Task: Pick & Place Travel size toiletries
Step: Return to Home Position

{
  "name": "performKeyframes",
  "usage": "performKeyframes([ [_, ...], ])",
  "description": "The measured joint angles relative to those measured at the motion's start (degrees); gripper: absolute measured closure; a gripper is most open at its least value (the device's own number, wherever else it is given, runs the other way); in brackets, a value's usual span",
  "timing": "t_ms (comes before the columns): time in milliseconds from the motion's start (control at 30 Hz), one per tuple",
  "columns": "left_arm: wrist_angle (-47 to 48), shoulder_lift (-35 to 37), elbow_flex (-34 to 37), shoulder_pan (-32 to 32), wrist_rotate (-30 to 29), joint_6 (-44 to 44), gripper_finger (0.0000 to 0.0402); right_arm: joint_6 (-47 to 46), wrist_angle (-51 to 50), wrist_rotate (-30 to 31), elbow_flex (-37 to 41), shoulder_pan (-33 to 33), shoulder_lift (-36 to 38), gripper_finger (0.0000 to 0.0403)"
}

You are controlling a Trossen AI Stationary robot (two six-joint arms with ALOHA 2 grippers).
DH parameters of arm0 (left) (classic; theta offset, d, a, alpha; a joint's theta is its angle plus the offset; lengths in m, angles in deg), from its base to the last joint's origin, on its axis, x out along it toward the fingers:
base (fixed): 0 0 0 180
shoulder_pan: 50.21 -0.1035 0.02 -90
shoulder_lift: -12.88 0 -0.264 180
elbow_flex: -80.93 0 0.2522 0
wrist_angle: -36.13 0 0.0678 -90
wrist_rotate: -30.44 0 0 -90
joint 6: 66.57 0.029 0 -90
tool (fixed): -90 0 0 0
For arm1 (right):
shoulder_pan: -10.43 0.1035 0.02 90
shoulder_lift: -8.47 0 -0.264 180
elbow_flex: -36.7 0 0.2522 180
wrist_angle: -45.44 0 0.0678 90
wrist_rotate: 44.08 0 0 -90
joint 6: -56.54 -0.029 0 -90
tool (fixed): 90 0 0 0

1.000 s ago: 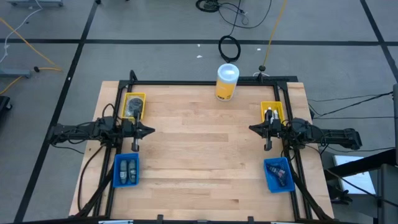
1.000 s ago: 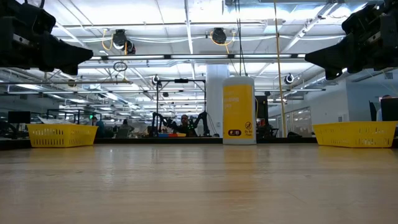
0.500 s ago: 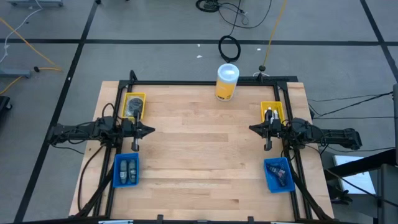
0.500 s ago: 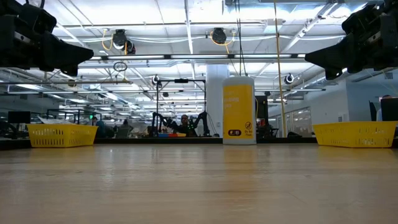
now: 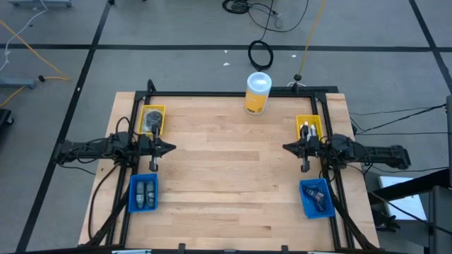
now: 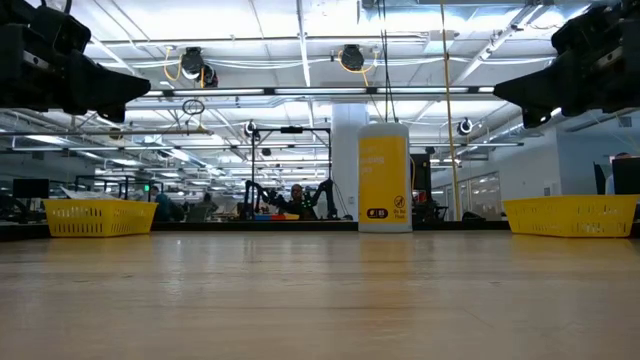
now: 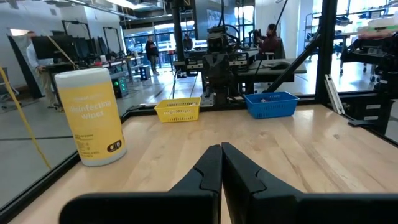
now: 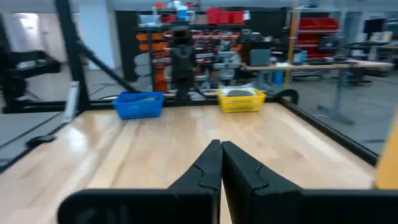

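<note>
In the high view the toiletries lie in four bins. A dark grey disc (image 5: 150,122) sits in the left yellow basket (image 5: 159,111), and dark grey bottles (image 5: 145,192) lie in the left blue bin (image 5: 133,194). A white tube (image 5: 305,129) lies in the right yellow basket (image 5: 315,121), and dark blue sachets (image 5: 316,197) fill the right blue bin (image 5: 305,204). My left gripper (image 5: 171,148) hovers shut above the table's left part, pointing right. My right gripper (image 5: 284,147) hovers shut above the right part, pointing left. Both show fingers together in their wrist views (image 7: 221,147) (image 8: 221,144).
The large yellow cylinder with a white lid (image 5: 258,92) stands at the middle of the table's far edge. A black frame (image 5: 226,92) runs around the table. Bare wood (image 5: 226,169) lies between the two grippers. People stand far off in the room behind.
</note>
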Motion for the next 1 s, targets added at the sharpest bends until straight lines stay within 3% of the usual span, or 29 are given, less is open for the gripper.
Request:
performKeyframes([
  [200,0.0,0.0,0.0,0.0,0.0,0.1,0.0394,0.3,-0.8,-5.2,0.0,2.0,1.1,0.0403],
  [533,-0.1,0.0,0.0,0.0,0.0,0.0,0.0394,7.1,-0.9,-5.3,0.0,2.1,1.0,0.0403],
  [1000,-0.1,0.0,0.0,0.0,0.0,0.0,0.0394,3.5,0.4,-5.5,0.0,2.1,1.0,0.0403],
])
